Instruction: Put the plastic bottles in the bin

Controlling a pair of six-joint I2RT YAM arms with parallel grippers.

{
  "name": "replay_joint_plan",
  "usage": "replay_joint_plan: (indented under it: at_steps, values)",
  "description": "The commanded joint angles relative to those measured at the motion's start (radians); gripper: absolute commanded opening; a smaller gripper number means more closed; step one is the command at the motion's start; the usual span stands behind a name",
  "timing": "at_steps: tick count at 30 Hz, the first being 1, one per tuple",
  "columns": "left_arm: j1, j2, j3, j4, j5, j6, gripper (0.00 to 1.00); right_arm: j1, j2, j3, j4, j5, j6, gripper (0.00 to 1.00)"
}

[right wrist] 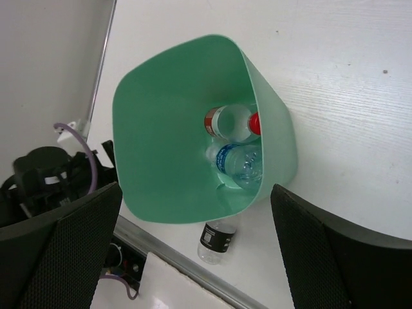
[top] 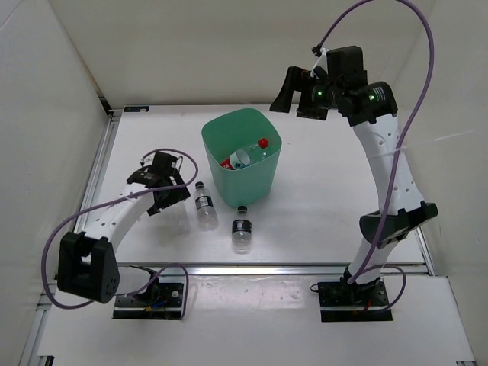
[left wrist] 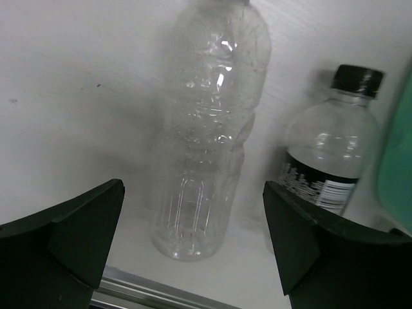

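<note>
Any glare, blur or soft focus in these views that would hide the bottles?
Top external: even, soft light, faint shadows, sharp throughout. Left wrist: the plain bottle is slightly soft with small glints, low-contrast against the white table; the black-capped bottle reads clearer. Right wrist: the bin and the bottles inside are sharp, no glare.
</note>
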Motion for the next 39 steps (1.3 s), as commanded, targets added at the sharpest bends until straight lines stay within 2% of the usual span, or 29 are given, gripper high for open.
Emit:
replay_joint_plan:
  at_steps: [1,5,6,9,10,11,16,18,21,22,24,28,29,33,36,37,39]
  values:
    - [-0.017,0.031,-0.052,0.063,0.025,-0.003,1.0,-0.044,-0.028,0.001,0.002,-0.085,-0.012,1.0]
    - [-0.04,0.11,-0.065,0.072,0.011,-0.012,1.0,-0.085,-0.038,-0.008,0.002,-0.108,-0.003,1.0]
    - [-0.04,0.121,-0.065,0.072,-0.018,-0.012,0.97,-0.085,-0.038,-0.02,0.002,-0.119,-0.003,1.0]
    - [-0.05,0.131,-0.055,0.072,-0.053,-0.012,0.82,-0.125,-0.049,-0.03,0.002,-0.157,0.008,1.0]
    - [-0.05,0.143,-0.031,0.072,-0.053,-0.012,0.68,-0.136,-0.06,-0.042,0.002,-0.157,0.008,1.0]
    - [-0.05,0.143,-0.022,0.072,-0.063,-0.012,0.63,-0.136,-0.069,-0.042,0.002,-0.166,0.008,1.0]
    - [-0.05,0.143,0.039,0.038,-0.096,-0.026,0.5,-0.146,-0.078,-0.065,0.002,-0.166,0.008,1.0]
    - [-0.05,0.123,0.128,-0.008,-0.131,-0.041,0.5,-0.146,-0.078,-0.076,0.002,-0.166,0.008,1.0]
    - [-0.05,0.088,0.366,-0.118,-0.208,-0.055,0.48,-0.146,-0.098,-0.094,0.002,-0.166,0.008,1.0]
    - [-0.05,0.088,0.512,-0.134,-0.208,-0.055,0.48,-0.146,-0.098,-0.106,0.002,-0.157,0.008,1.0]
    - [-0.062,0.088,0.653,-0.12,-0.195,-0.003,0.48,-0.156,-0.098,-0.116,0.002,-0.157,0.008,1.0]
    - [-0.195,0.224,0.987,-0.085,-0.181,0.103,0.51,-0.156,-0.098,-0.116,0.011,-0.157,0.008,1.0]
    - [-0.217,0.3,1.1,-0.097,-0.159,0.115,0.51,-0.156,-0.098,-0.116,0.011,-0.157,0.017,1.0]
    - [-0.329,0.451,1.243,-0.117,-0.126,0.153,0.52,-0.165,-0.098,-0.116,0.011,-0.148,0.017,1.0]
    - [-0.408,0.489,1.184,-0.117,-0.135,0.166,0.54,-0.175,-0.11,-0.129,0.011,-0.137,0.017,1.0]
    - [-0.421,0.489,1.152,-0.117,-0.135,0.166,0.57,-0.176,-0.121,-0.139,0.011,-0.137,0.017,1.0]
    - [-0.454,0.447,1.118,-0.128,-0.18,0.166,0.78,-0.194,-0.133,-0.165,0.021,-0.137,0.017,1.0]
